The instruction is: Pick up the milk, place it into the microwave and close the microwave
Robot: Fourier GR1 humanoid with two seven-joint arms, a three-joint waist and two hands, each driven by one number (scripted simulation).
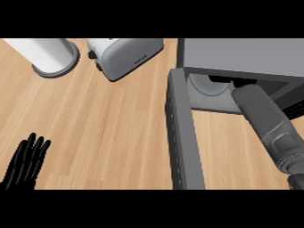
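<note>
- Pale wooden worktop (101, 124), under everything.
- Grey box microwave (253, 53), beyond and far right of the black left hand (24, 167). Dark grey door (182, 133) swung open.
- Grey right forearm (273, 124), extending into the microwave cavity. Right hand hidden inside, open or closed cannot be told. Milk hidden too, place cannot be told.
- Silver toaster (125, 55), well beyond the left hand.
- White cylinder on grey base (46, 53), straight beyond the left hand.
- Left hand: open, fingers straight, resting.

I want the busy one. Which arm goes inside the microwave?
The right forearm reaches into the microwave; the left hand rests open at lower left.
</note>
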